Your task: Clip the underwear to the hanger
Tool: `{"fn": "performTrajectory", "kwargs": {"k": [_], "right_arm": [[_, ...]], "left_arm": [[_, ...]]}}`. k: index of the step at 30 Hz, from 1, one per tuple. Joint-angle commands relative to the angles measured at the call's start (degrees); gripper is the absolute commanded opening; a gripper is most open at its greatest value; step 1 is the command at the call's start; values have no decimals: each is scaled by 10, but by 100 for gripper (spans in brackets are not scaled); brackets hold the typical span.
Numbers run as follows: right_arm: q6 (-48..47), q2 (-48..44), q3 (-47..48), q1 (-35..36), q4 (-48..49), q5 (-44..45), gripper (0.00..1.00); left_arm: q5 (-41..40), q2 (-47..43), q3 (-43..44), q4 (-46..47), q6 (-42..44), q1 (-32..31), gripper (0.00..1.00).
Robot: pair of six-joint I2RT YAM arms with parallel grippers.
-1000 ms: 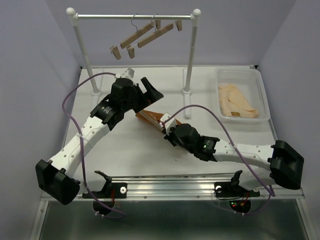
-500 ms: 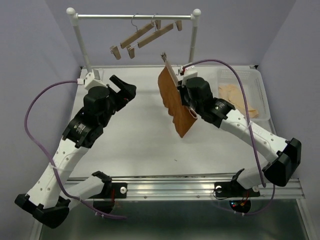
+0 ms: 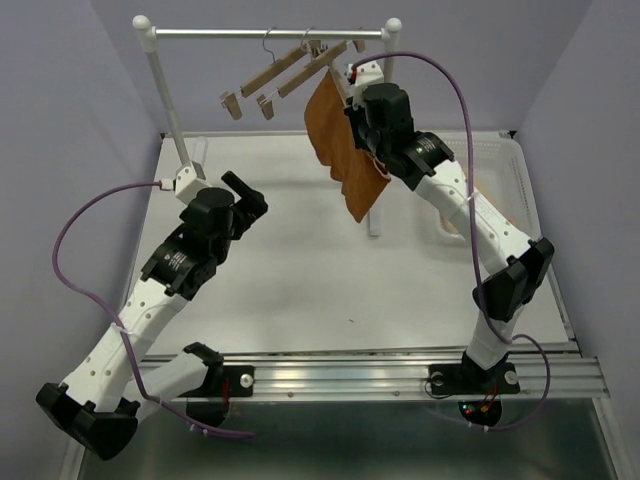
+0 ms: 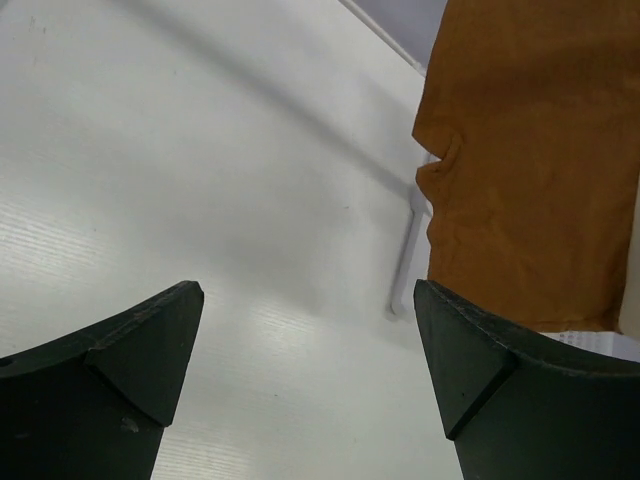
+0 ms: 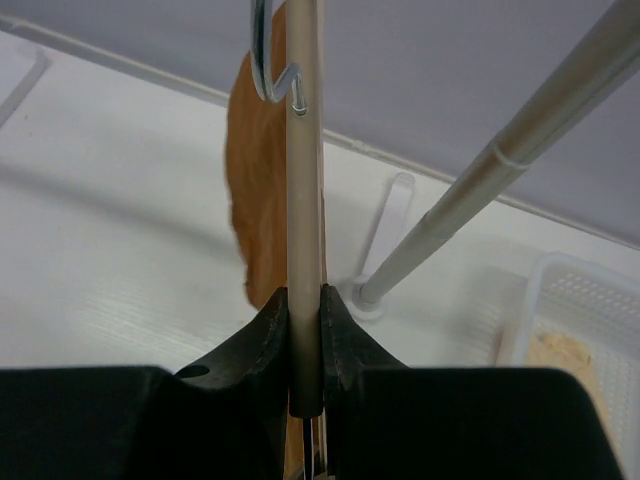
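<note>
While the right end effector (image 5: 305, 300) is clamped on the straight light-wood bar hanger (image 5: 303, 150), the rust-brown fabric underwear (image 3: 345, 150) dangles under it, up by the white clothes rail (image 3: 265, 33). Left end effector (image 4: 305, 295) hangs over the white worktop (image 4: 150, 150), fingers apart, holding nothing.

The right arm (image 3: 470, 215) stands tall, elbow bent. The right gripper (image 3: 356, 98) is lifted high at its far end, its fingers (image 5: 262, 335) pinched tight on the hanger (image 5: 303, 150) bar between them. The left arm (image 3: 150, 300) stretches forward lower down. The left gripper (image 3: 247, 192) is angled downward, its fingers (image 4: 140, 345) spread wide apart.
</note>
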Motion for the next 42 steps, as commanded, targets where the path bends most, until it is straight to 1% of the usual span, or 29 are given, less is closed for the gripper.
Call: {"fn": "performTrajectory", "kwargs": {"k": [1, 3, 9, 16, 19, 24, 29, 31, 36, 39, 42], "right_arm": [[-14, 25, 89, -37, 0, -9, 1], [-9, 46, 130, -47, -9, -13, 1], [-4, 76, 192, -66, -9, -37, 1], [10, 86, 206, -77, -8, -35, 1], [17, 76, 197, -82, -8, -40, 1], [24, 42, 148, -82, 1, -40, 1], [35, 11, 120, -82, -2, -11, 1], [55, 3, 104, -82, -2, 13, 1], [75, -2, 107, -82, -1, 35, 1], [79, -8, 89, -82, -1, 14, 1], [86, -18, 49, -82, -1, -45, 1]], "left_arm": [[-26, 2, -6, 16, -1, 4, 99], [-27, 5, -3, 9, -1, 4, 99], [-24, 3, -16, 12, -7, 4, 99], [-15, 1, -25, 12, -17, 5, 99], [-14, 2, -26, 13, -17, 4, 99], [-12, 7, -28, 15, -17, 5, 99], [-2, 18, -31, 21, -13, 5, 99], [0, 21, -30, 20, -12, 4, 99], [2, 25, -27, 18, -6, 4, 99], [2, 24, -25, 20, -3, 5, 99], [1, 23, -24, 21, 1, 5, 99]]}}
